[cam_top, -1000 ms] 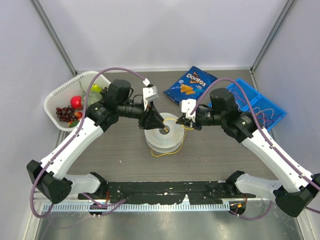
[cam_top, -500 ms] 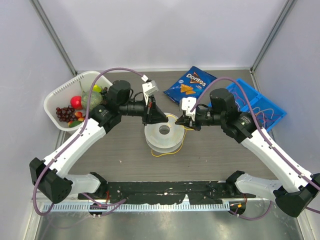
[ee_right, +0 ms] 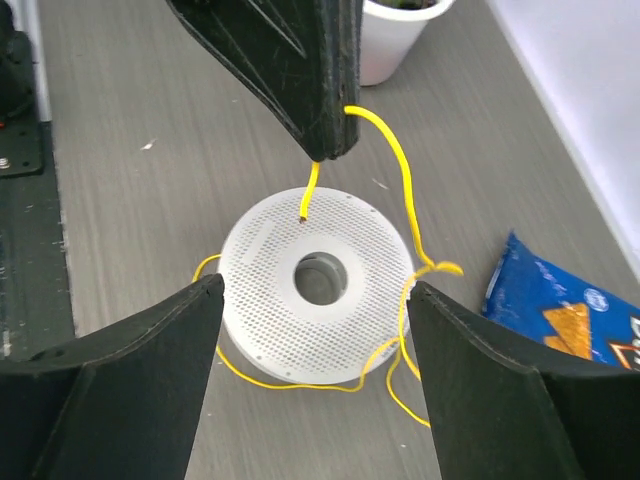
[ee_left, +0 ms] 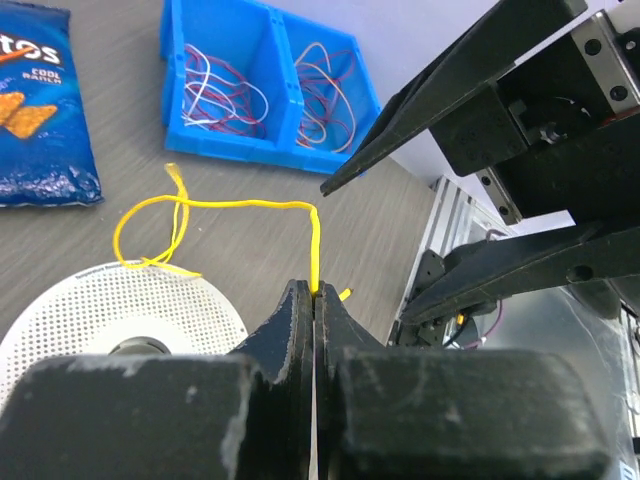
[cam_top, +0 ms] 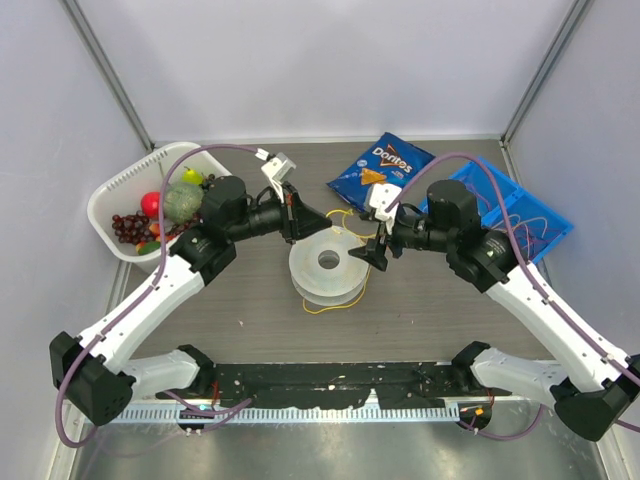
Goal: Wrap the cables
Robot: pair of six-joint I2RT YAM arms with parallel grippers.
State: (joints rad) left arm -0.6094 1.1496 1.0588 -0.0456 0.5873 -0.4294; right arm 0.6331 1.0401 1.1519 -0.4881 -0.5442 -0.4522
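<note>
The left tool (ee_left: 313, 292) is pinching the yellow cable (ee_left: 250, 204) close to its free end, jaws pressed together on it. It is holding that end over the white spool (ee_right: 262, 300) at the centre of the overhead frame. The right tool (ee_right: 315, 288) is hovering above the spool with its jaws spread wide, gripping nothing. The rest of the cable is lying in loose loops around the spool's base on the desk (cam_top: 240, 300). The grip is sitting near the tip, so a sharp tug could pull the wire free. The slack loops may also snag under the spool's rim and drag it sideways.
</note>
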